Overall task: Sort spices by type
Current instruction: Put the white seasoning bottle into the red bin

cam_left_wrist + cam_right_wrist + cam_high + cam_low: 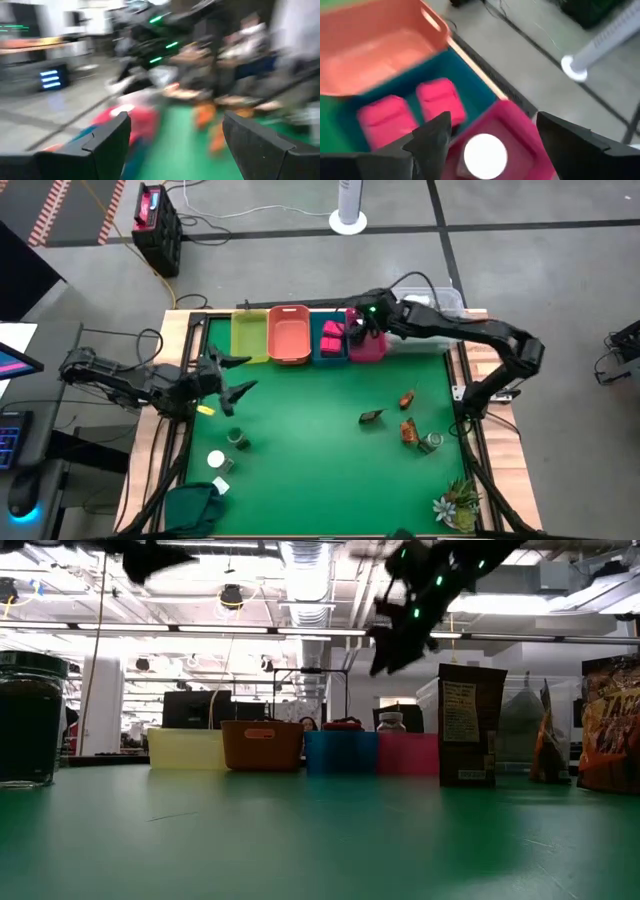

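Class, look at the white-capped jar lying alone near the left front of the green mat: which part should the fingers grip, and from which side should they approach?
Probably grip the white-capped jar across its round body just under the cap, coming straight down from above. In the high view its cap faces up and the mat around it is open, so the left gripper, open and nearest, has room either side.

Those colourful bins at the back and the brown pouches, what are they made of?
The orange bin and the pink bin look like moulded plastic with a matte finish: smooth walls, rounded rims, even colour. The brown pouch standing on the green mat looks like printed foil or plastic film, going by its flat glossy face and its printed label, though paper laminate is possible.
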